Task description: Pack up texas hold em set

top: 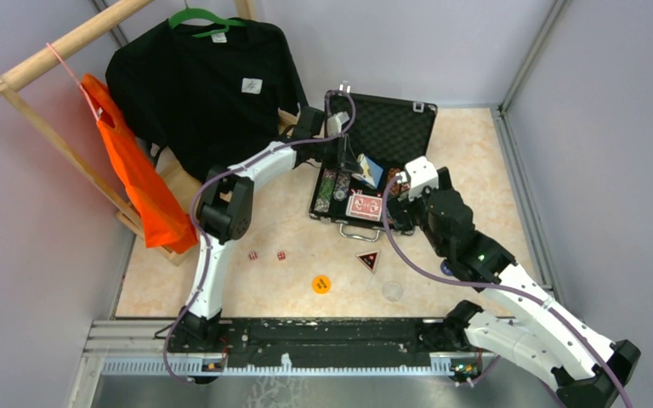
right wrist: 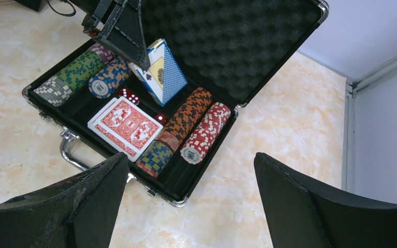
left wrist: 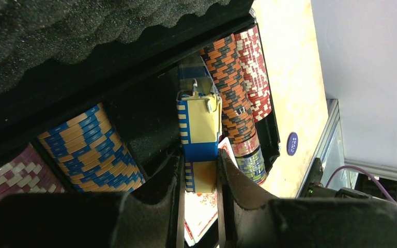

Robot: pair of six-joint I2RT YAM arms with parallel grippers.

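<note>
**Left fingers** [left wrist: 232, 186]: closed on a blue card box [left wrist: 199, 124], one finger against each broad face. The box hangs tilted over the middle of the case. Whether its lower corner touches the case floor cannot be told.

**Right fingers** [right wrist: 300, 206]: spread wide, with nothing between them and touching nothing. They hover over the near right corner of the case.

**Case** [right wrist: 214, 150]: black, lying open on the desk [top: 476, 153].
- The foam-lined lid [right wrist: 238, 46] stands up just beyond the left fingers.
- The silver handle [right wrist: 70, 152] is on the front edge, just ahead of the right fingers.

**Contents of the case:**
- The red-backed cards [right wrist: 126, 126] lie flat below and in front of the held box.
- The red dice [right wrist: 129, 95] lie beside the cards, close under the left fingers.
- The green chip row [right wrist: 75, 77] and the orange-blue chip row [right wrist: 108, 77] are in the slots on one side of the left fingers.
- The orange-black chip row [right wrist: 188, 113] and the red-white chip row [right wrist: 207, 134] are on the other side, nearest the right fingers.

**Loose on the desk, outside the case and well apart from both pairs of fingers:**
- Two loose dice [top: 253, 255].
- An orange round token [top: 320, 284].
- A triangular token [top: 368, 260].
- A clear disc [top: 392, 291].
- A blue round token [left wrist: 292, 143], beyond the case's end wall.
</note>
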